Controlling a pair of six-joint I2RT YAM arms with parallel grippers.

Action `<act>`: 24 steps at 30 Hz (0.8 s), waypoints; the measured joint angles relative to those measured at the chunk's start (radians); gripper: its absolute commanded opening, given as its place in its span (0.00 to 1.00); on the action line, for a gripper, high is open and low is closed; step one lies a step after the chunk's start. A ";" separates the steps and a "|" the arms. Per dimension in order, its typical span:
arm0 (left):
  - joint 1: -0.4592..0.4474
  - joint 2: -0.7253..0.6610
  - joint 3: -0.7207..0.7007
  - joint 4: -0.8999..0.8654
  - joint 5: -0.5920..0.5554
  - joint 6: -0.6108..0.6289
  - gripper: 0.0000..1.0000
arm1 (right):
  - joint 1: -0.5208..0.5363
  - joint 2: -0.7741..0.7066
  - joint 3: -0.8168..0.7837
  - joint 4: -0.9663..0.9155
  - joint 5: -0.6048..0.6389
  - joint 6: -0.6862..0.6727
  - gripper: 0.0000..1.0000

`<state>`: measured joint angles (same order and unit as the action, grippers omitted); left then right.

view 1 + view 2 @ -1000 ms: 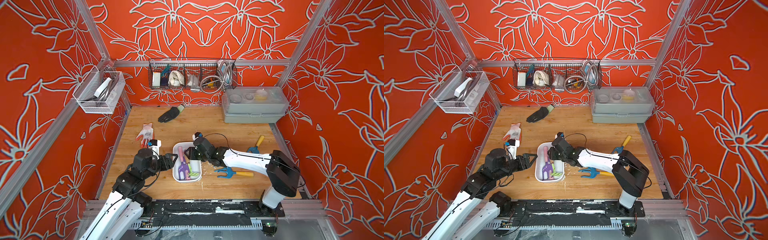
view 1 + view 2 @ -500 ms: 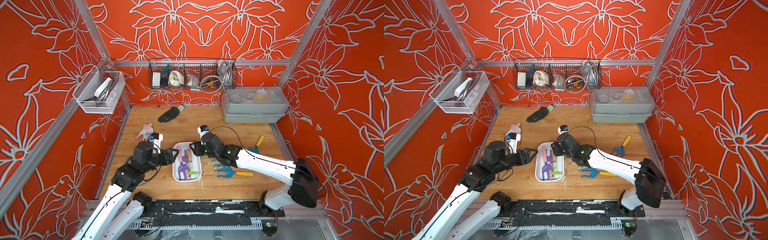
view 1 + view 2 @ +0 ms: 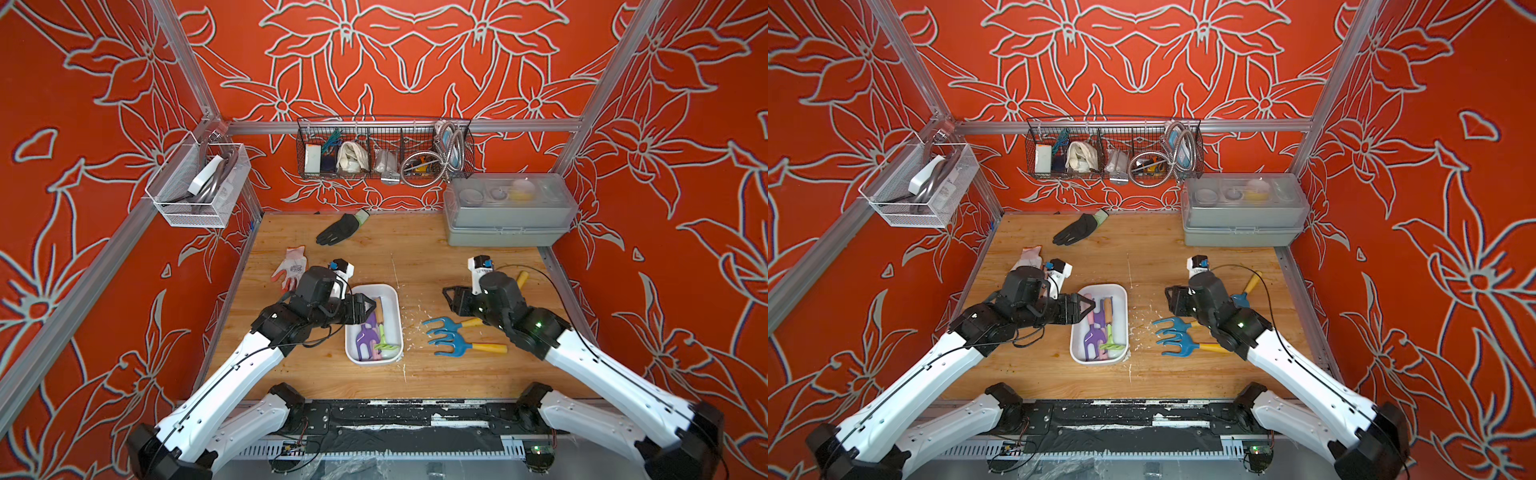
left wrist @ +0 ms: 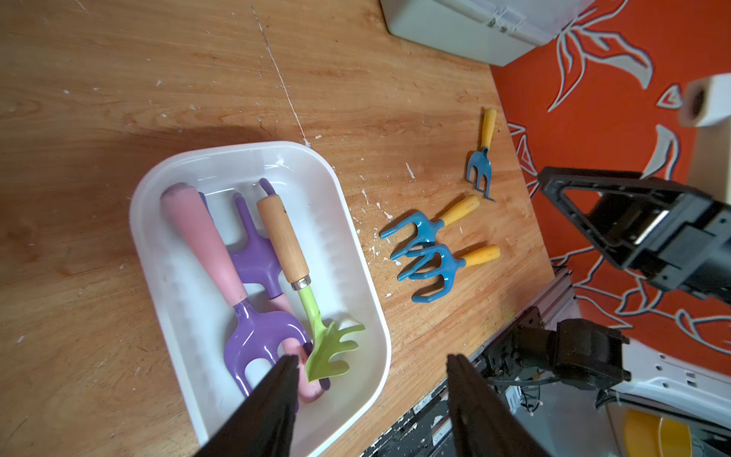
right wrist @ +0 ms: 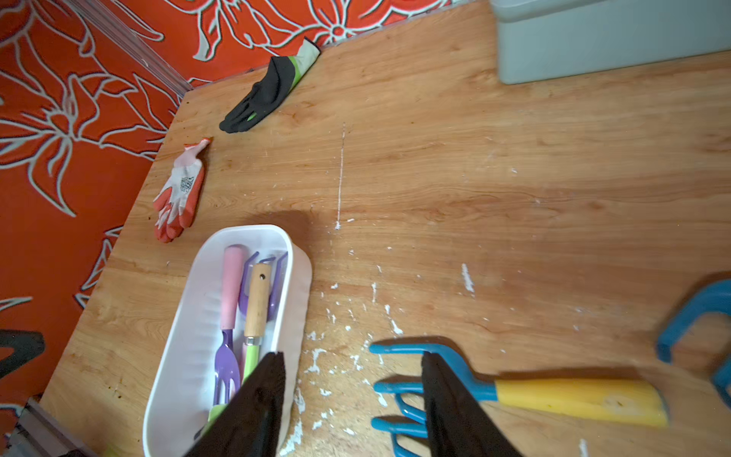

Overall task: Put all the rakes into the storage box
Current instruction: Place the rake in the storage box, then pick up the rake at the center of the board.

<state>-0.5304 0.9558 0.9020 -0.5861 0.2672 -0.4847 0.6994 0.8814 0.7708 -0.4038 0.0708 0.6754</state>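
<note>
We are reading left claw [image 4: 372, 357], right claw [image 5: 352, 354] gaping, empty. Beneath left claw, green wooden-handled rake [image 4: 285, 241] lying in shallow white plastic tub [image 4: 186, 292]; placement judged done. Next: lifting clear.

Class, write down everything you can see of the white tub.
The tub is shallow, white, glossy plastic, oblong with rounded corners and no lid. It sits flat on the wooden table. Inside lie two purple forks with pink handles and a green rake with a wooden handle.
</note>
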 measured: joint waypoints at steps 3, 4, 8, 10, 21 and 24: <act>-0.066 0.092 0.031 0.013 -0.024 0.016 0.61 | -0.008 -0.098 -0.008 -0.064 0.004 -0.005 0.63; -0.090 0.129 0.043 0.021 -0.033 0.024 0.61 | -0.010 -0.127 -0.009 -0.082 0.007 -0.005 0.64; -0.173 0.245 0.097 0.040 -0.064 0.055 0.61 | -0.019 -0.221 -0.023 -0.157 0.018 -0.003 0.67; -0.208 0.298 0.126 0.051 -0.072 0.074 0.61 | -0.021 -0.260 -0.024 -0.196 0.020 -0.001 0.67; -0.396 0.599 0.277 0.109 -0.127 0.221 0.59 | -0.021 -0.418 0.106 -0.352 0.069 0.040 0.61; -0.434 0.651 0.297 0.133 -0.134 0.261 0.59 | -0.021 -0.452 0.143 -0.349 0.067 0.047 0.61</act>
<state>-0.9642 1.6070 1.1988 -0.4530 0.1329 -0.2237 0.6781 0.4297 0.9134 -0.7528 0.1379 0.7223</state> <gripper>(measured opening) 0.588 0.614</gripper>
